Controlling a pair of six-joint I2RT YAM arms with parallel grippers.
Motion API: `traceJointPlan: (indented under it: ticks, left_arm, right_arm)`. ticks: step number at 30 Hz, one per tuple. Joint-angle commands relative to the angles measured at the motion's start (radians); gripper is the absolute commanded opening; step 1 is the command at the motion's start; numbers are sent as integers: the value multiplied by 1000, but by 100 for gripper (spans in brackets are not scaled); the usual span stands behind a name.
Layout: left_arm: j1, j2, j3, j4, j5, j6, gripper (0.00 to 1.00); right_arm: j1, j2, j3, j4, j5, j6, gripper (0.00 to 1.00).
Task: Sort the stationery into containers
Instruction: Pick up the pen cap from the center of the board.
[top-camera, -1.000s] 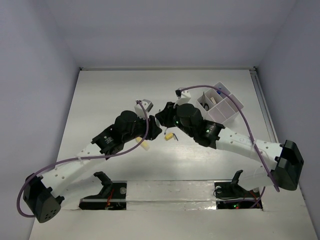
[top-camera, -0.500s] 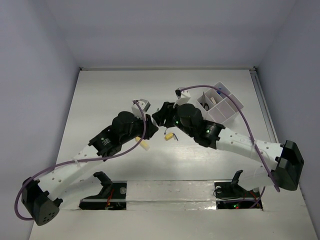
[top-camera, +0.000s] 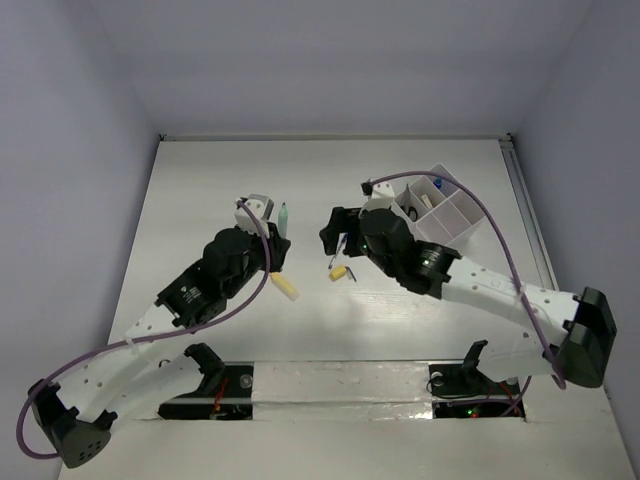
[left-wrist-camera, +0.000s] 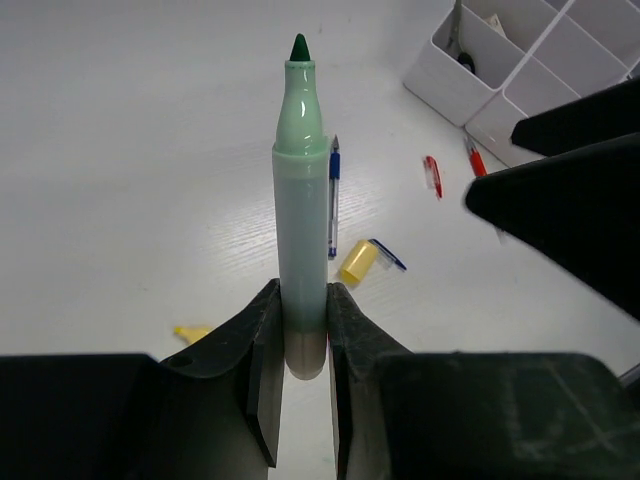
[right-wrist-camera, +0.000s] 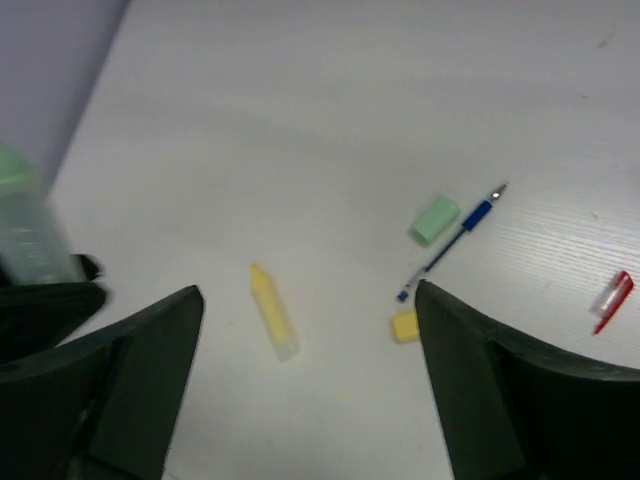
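My left gripper is shut on a green marker, gripped near its base, tip pointing away; the marker also shows in the top view. My right gripper is open and empty, above the table with a yellow highlighter lying between its fingers. A blue pen, a green cap, a small yellow cap and a red cap lie nearby. The white divided organizer tray stands at the back right and holds a few items.
A red pen lies near the tray. The right gripper's dark body fills the right of the left wrist view. The arm bases and a mounting rail run along the near edge.
The two grippers were close together at the table's middle. My left gripper has drawn away to the left with the green marker in it. The right gripper has stayed near the pens.
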Motion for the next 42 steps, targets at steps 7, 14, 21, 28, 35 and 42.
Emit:
traceJointPlan:
  ticks: [7, 14, 21, 28, 35, 42]
  left_arm:
    - [6, -73, 32, 9, -56, 22, 0]
    - [6, -94, 26, 12, -34, 22, 0]
    - [15, -93, 26, 17, -10, 22, 0]
    - [15, -93, 25, 18, 1, 21, 0]
    - [15, -91, 25, 18, 7, 21, 0]
    - [15, -91, 25, 20, 9, 19, 0]
  right_arm:
    - [-113, 269, 132, -71, -15, -42, 29]
    - [-186, 473, 255, -88, -92, -30, 38]
    - [-195, 599, 346, -139, -104, -18, 50]
    - [-213, 688, 383, -156, -103, 2, 51]
    - [-222, 729, 389, -171, -75, 18, 51]
    - [-222, 768, 404, -182, -87, 22, 51]
